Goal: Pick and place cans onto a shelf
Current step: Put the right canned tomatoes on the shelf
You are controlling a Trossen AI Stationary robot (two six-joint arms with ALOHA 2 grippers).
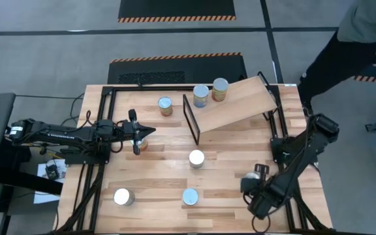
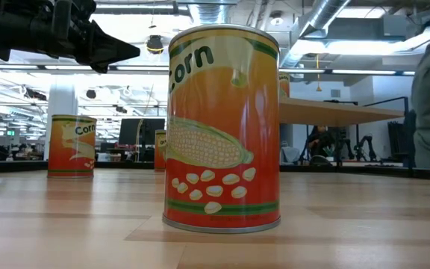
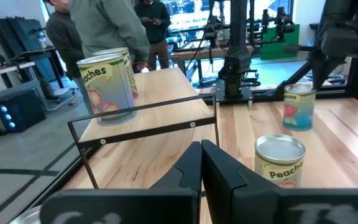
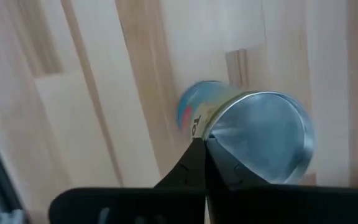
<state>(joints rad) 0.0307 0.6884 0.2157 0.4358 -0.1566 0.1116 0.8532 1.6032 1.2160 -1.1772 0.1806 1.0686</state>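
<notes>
1. Shelf [image 1: 237, 104] sits angled at the surface's [image 1: 155, 176] far side; two cans [image 1: 210, 93] on its far edge.
2. One can [image 1: 166, 106] left of the shelf.
3. Three cans [image 1: 189, 196] stand along the near half.

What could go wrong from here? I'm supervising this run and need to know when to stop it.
The right end effector is shut over a can; descending like this, it might hit the lid or tip it. The shelf is level, so the two cans on it should stay put.
</notes>
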